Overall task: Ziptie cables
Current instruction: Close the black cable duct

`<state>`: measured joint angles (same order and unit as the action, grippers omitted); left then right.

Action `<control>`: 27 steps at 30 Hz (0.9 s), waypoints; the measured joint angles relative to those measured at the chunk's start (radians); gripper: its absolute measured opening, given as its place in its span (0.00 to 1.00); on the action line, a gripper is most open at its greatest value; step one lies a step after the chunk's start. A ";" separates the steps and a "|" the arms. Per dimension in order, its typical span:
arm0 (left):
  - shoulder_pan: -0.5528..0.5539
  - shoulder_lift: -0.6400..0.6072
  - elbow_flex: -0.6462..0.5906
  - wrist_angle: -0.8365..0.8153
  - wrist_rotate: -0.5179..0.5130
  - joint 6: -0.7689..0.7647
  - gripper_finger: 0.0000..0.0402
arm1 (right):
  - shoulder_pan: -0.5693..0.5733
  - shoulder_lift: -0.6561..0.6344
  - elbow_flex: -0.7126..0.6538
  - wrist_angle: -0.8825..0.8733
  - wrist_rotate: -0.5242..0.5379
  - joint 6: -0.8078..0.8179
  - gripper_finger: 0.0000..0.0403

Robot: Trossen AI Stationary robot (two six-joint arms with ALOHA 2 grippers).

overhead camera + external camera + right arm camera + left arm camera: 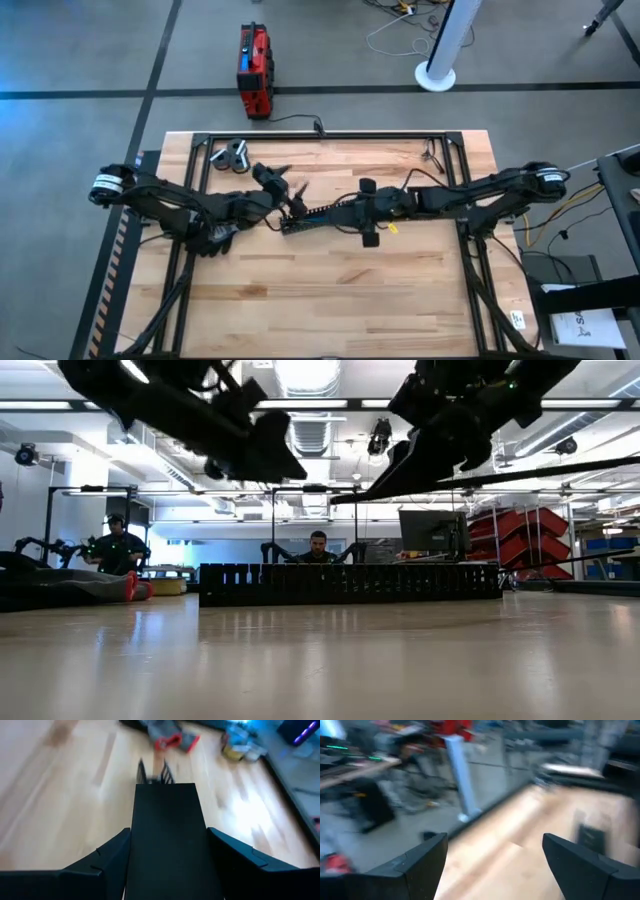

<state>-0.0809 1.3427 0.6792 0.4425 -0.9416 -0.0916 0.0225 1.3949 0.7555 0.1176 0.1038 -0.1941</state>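
A long black comb-toothed duct [350,582] stands on the table near its middle [298,224]. Above it my right gripper [170,840], reaching in from the table's right [345,213], is shut on the duct's flat black lid [167,820]. The lid shows edge-on in the low view [540,470]. My left gripper [495,855] hangs open over the table just left of the duct's left end [288,186], with nothing between its fingers. I cannot make out the cables in any view. My right gripper holds the flat lid by its two long edges [136,845], pinched between the two fingers. The fingers come roughly level from the table's right and lie along the lid. The lid is lifted clear of the table, and its free end [165,787] reaches toward the duct's teeth.
Grey gloves lie at the table's far left. Thin dark wires [432,153] lie at the far right. Black frame rails [320,134] border the table. A red box [255,70] sits on the floor beyond. People [318,545] sit in the room behind.
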 joint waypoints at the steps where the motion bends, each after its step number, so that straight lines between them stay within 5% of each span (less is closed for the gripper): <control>1: 0.001 0.013 0.000 -0.017 0.042 -0.006 0.78 | -0.010 -0.005 0.000 -0.029 -0.007 -0.007 0.55; 5: 0.015 0.091 0.000 -0.002 0.205 -0.030 0.78 | -0.060 0.001 0.000 -0.063 -0.120 -0.033 0.55; 14: 0.068 0.229 0.049 0.020 0.265 -0.022 0.78 | -0.177 0.020 -0.003 -0.059 -0.193 -0.129 0.55; 23: 0.160 0.295 0.093 0.064 0.762 -0.007 0.77 | -0.311 -0.101 -0.004 -0.142 -0.262 -0.200 0.55; 27: 0.198 0.359 0.149 0.062 0.847 -0.031 0.78 | -0.334 -0.136 -0.004 -0.205 -0.262 -0.209 0.55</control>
<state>0.1169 1.7012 0.8286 0.5040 -0.0943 -0.1223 -0.3115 1.2588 0.7513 -0.0875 -0.1585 -0.4033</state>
